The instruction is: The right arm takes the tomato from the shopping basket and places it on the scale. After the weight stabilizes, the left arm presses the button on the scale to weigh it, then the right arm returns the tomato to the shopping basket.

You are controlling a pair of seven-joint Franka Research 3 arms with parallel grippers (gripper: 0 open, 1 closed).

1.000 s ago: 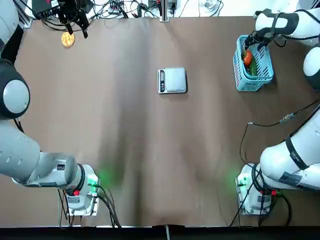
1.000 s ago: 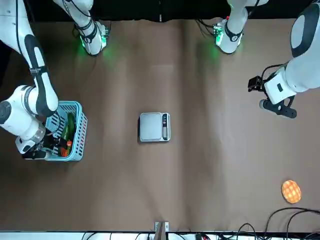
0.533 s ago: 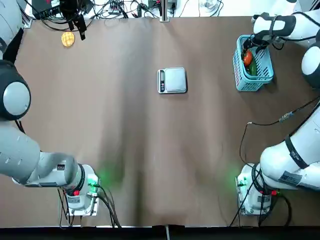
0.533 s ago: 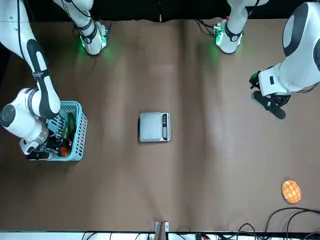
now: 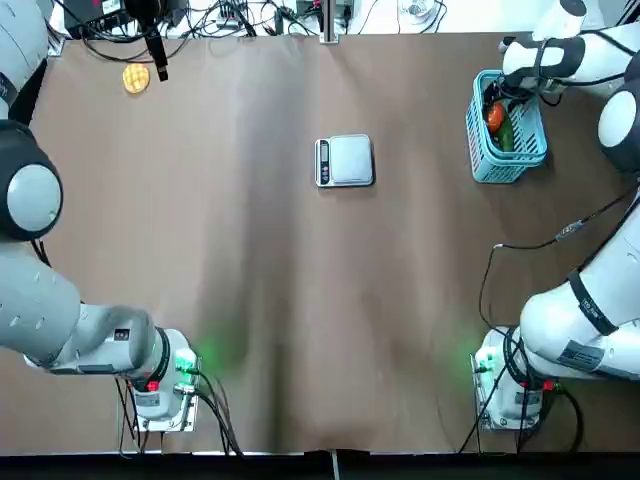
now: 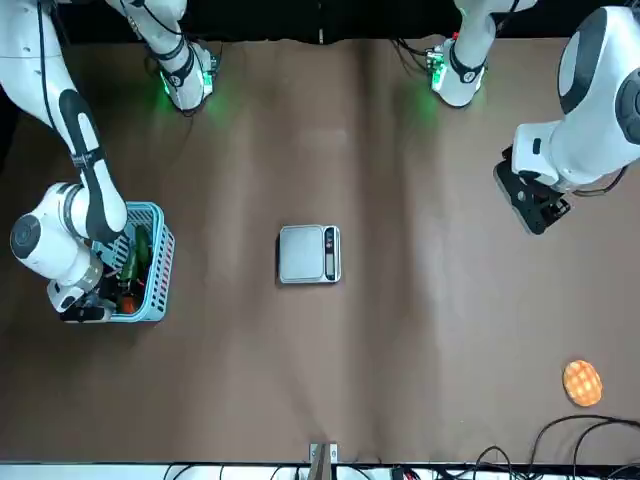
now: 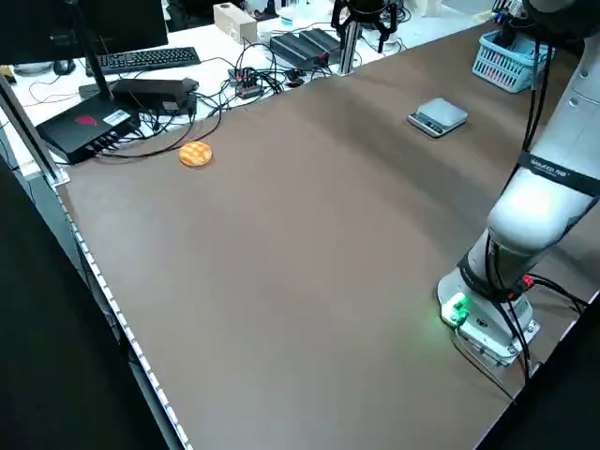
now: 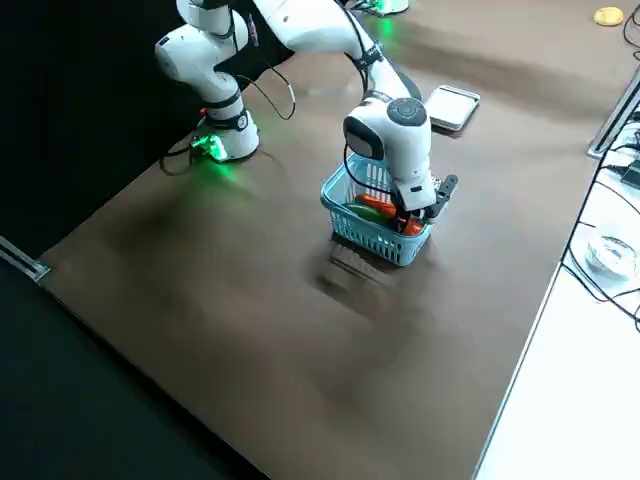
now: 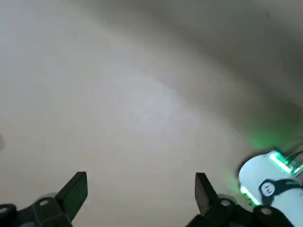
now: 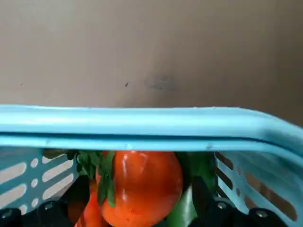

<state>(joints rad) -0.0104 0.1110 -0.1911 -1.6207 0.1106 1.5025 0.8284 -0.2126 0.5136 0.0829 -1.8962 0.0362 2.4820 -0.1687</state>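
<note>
Two white robot arms, the left arm (image 5: pixel 30 190) and the right arm (image 5: pixel 590 320), flank one brown table (image 5: pixel 300 300). On it sit one scale (image 5: pixel 345 161) at centre, one light-blue shopping basket (image 5: pixel 520 160) at far right and one waffle-patterned round item (image 5: pixel 136 78) at far left. The basket holds one tomato (image 10: pixel 139 187), another long orange-red vegetable and green vegetables (image 5: pixel 507 135).

— What did the surfaces look like?
— The round orange-red tomato (image 10: pixel 140 185) was smooth and glossy, with a bright highlight on its skin. The light-blue lattice shopping basket (image 10: pixel 142 127) looked like smooth moulded plastic.
— And the rest?
— The brown table covering (image 5: pixel 250 300) was matt. The flat square scale (image 5: pixel 345 160) had a dull silver-grey platform. The white arm shells (image 6: pixel 600 110) shone slightly.
</note>
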